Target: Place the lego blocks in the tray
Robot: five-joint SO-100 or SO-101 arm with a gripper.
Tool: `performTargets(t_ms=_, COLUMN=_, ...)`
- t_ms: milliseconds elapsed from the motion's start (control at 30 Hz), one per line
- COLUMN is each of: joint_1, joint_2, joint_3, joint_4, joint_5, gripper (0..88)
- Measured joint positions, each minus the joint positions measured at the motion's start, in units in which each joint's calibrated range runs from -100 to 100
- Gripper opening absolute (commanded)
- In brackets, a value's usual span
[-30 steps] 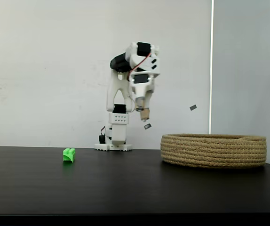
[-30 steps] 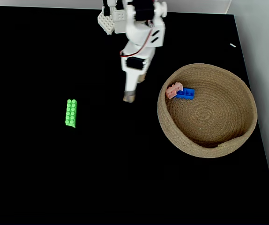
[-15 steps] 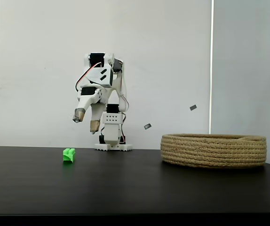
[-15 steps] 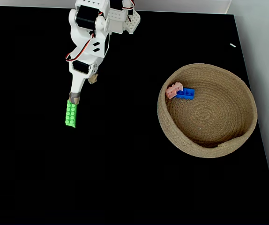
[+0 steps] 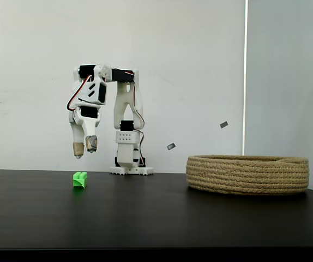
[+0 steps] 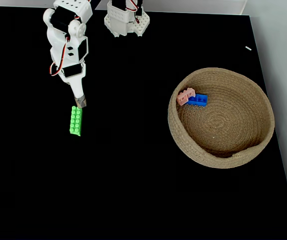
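Nearest in the side-on fixed view, black table (image 5: 156,218) with green brick (image 5: 79,179) lying flat on the left, well apart from the woven tray (image 5: 248,174) on the right. Above the brick's far end, clear of it, gripper (image 5: 84,147) pointing down, fingers slightly parted and empty. From above, gripper tip (image 6: 80,103) at the green brick (image 6: 75,120), and pink brick (image 6: 185,96) touching blue brick (image 6: 197,100) inside the tray (image 6: 256,100).

Basket (image 5: 248,174) wall hides pink and blue bricks in side fixed view. Pink brick (image 6: 185,96) overlaps blue brick (image 6: 197,100) left end. Arm base (image 6: 126,17) cut by far edge.
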Motion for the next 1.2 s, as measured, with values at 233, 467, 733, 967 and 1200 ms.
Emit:
performTargets(t_ms=233, joint_1=1.79, joint_2=7.89, joint_3=-15.20, joint_4=5.28, joint_5=8.50, gripper=33.5)
performTargets(t_ms=467, joint_1=1.71, joint_2=15.69, joint_3=-21.65, joint_4=4.87, joint_5=10.50, gripper=32.9)
performTargets(t_ms=733, joint_1=-0.90, joint_2=22.31, joint_3=-25.54, joint_4=6.17, joint_5=8.25, gripper=32.7)
performTargets(t_ms=967, joint_1=-4.64, joint_2=25.87, joint_3=-25.54, joint_4=6.01, joint_5=6.20, gripper=33.6)
performTargets(t_ms=1200, joint_1=-5.21, joint_2=26.63, joint_3=-25.54, joint_4=5.93, joint_5=5.57, gripper=33.6)
